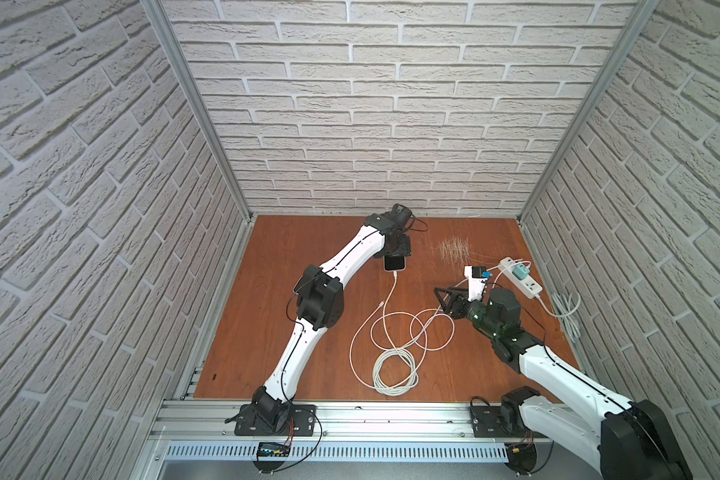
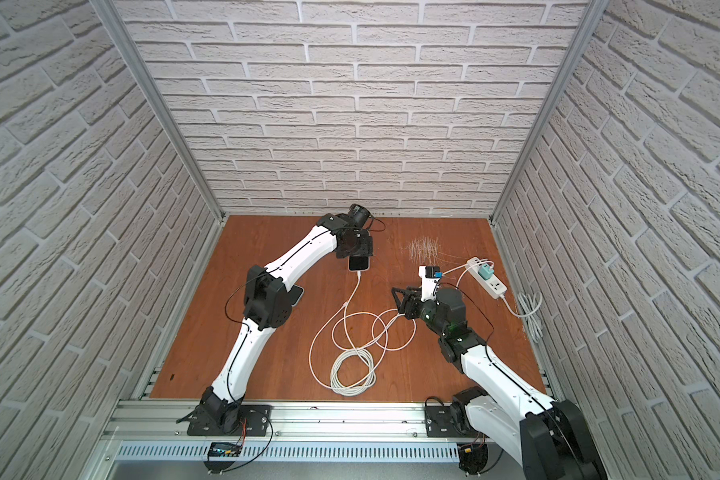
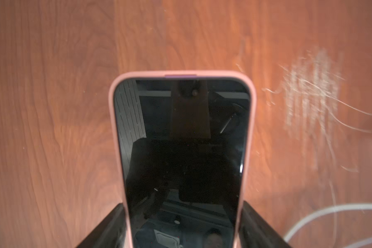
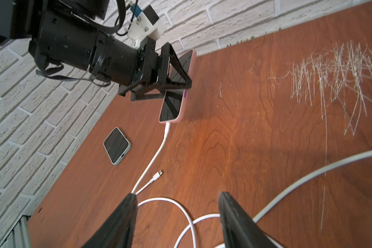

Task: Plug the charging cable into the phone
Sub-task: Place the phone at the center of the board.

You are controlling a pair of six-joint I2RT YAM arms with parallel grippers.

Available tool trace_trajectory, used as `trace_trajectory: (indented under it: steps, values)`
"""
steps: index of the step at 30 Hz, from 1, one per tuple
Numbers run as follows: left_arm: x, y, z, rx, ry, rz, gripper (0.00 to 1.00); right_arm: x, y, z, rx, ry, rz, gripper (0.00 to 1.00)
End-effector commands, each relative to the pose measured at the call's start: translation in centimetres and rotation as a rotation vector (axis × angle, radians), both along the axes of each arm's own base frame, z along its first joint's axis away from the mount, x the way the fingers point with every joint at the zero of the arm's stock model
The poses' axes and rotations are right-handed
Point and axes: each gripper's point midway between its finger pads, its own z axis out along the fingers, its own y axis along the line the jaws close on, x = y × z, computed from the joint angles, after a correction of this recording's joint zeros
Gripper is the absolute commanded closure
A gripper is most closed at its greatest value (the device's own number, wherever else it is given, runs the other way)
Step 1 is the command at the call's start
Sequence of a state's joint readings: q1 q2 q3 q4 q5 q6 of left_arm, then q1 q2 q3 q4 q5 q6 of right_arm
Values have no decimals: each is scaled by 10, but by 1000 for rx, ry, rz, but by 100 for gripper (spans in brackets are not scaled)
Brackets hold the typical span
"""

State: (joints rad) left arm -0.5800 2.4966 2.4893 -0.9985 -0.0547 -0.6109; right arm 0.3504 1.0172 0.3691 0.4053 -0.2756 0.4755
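My left end effector (image 1: 398,251) pinches the phone (image 4: 172,105), in a pink case, by its long sides near the far middle of the counter (image 1: 308,257). The phone is tilted. I cannot tell whether its lower end touches the wood. The white charging cable (image 4: 159,148) meets that lower end, and its plug (image 4: 167,126) appears seated, though the port itself is too small to confirm.

My right end effector (image 4: 177,194) is spread and empty. It hovers just above the cable where the cable runs back into loose loops (image 1: 395,370).

The main risks as I judge them:
- If the plug is only partly in, letting go of the phone could tip it out.
- One spread finger sits right beside the cable, so pulling the right arm away could snag a loop and drag the plug out.
- Lifting or swinging the phone could tighten the cable and strain the port.
- A loose connector (image 4: 158,173) lies just beside the cable and could get swept along.
- A second phone (image 4: 117,146) lies flat on the open counter, within the left arm's sweep.
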Motion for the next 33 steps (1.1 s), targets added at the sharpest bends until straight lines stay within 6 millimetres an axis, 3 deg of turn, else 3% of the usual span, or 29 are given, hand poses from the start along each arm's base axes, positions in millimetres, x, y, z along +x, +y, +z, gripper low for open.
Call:
trace_trajectory:
  steps: [1,6,13,19,21,26,33]
  values:
    - [3,9,0,-6,40,18,100,10,3,26,42,-76,-4,35]
    - [8,7,-25,-21,77,19,100,10,3,25,41,-74,-9,35]
    - [9,4,-35,-29,90,11,100,12,4,24,41,-66,-6,35]
    - [4,0,-55,-25,130,-10,99,13,4,23,39,-62,-5,35]
    - [3,0,-60,-20,140,-17,91,12,4,23,40,-61,-4,35]
    - [1,0,-65,-13,148,-35,57,12,4,24,40,-65,-4,35]
    - [2,-4,-68,-25,149,-60,30,11,4,24,41,-69,-2,35]
